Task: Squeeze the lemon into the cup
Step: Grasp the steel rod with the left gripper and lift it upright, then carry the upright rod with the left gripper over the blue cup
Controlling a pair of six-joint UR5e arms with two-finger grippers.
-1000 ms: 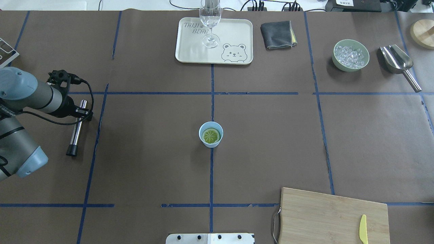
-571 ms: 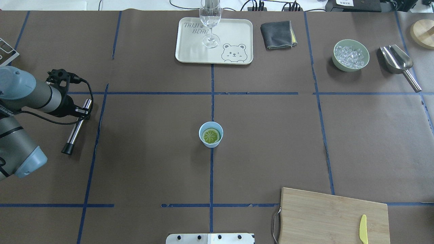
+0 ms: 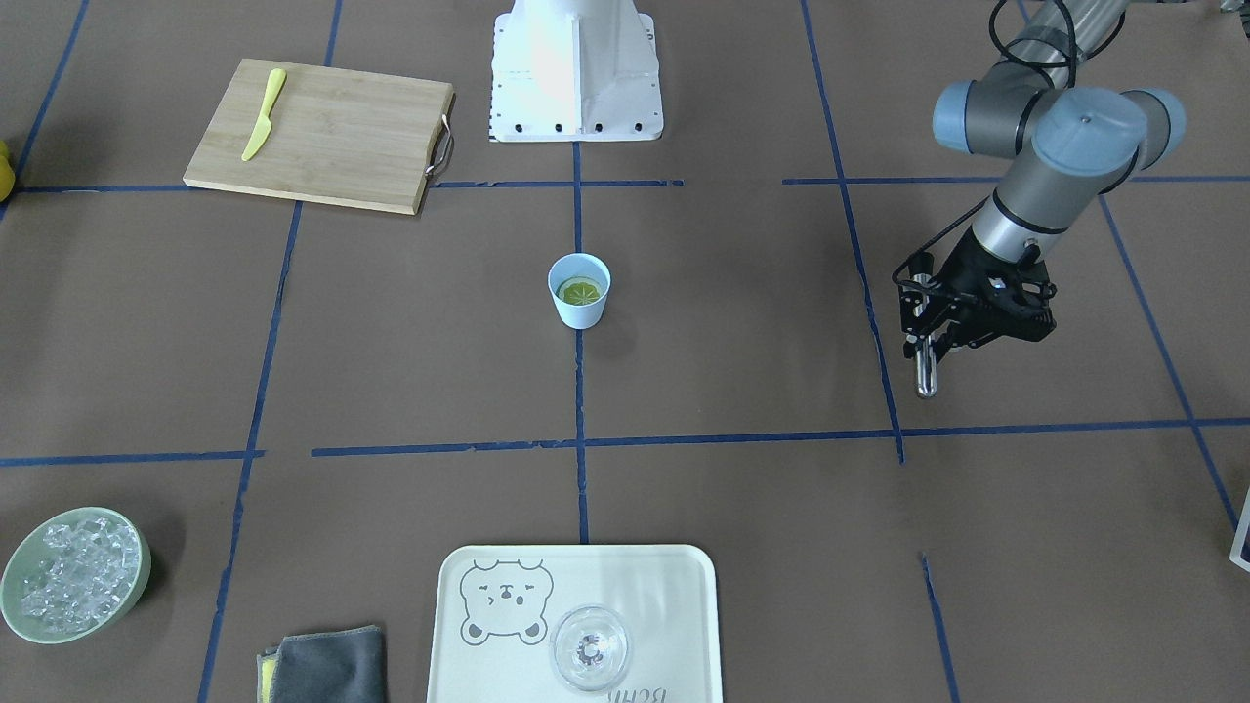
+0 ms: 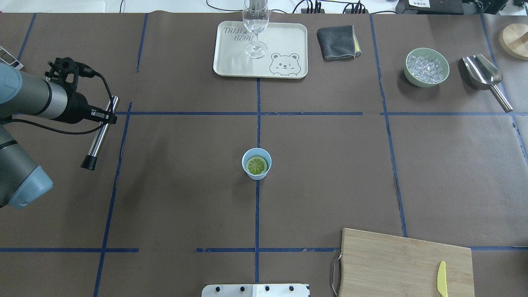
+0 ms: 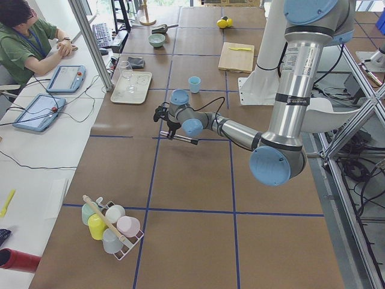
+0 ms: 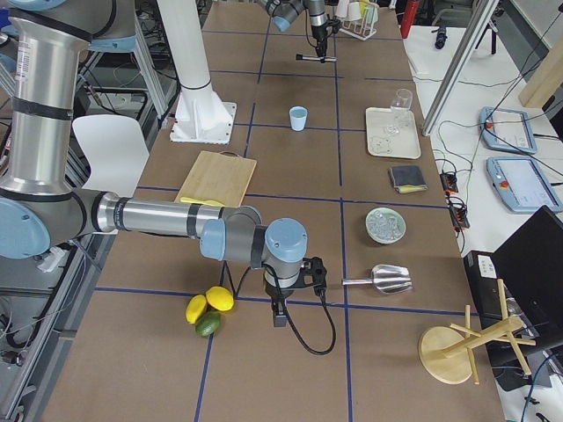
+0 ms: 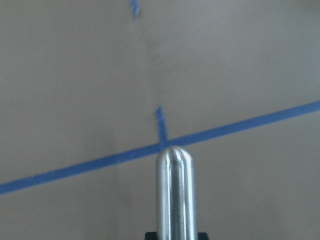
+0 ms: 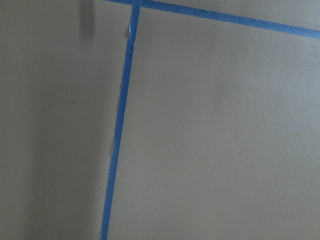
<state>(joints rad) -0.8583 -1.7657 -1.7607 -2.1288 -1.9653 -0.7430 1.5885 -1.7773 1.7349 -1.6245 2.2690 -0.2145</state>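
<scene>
in the front-facing view we see the cup upright at the middle of the tabletop, with the lemon lying flat inside it, below the rim. the left gripper is well apart from the cup, toward the table's end on the robot's left, its fingers clamped on a metal rod whose rounded end points at the operators' edge. from overhead we find the rod running slantwise under the claw, its black end toward the robot's edge. the left side view shows the rod held roughly level. in the right side view the right gripper points down near the table's end on the robot's right, just beside three whole fruits; we cannot tell whether its claw is apart or together. the left wrist view shows the rod's shiny end over a crossing of blue tape. the right wrist view gives us brown table cover and tape.
</scene>
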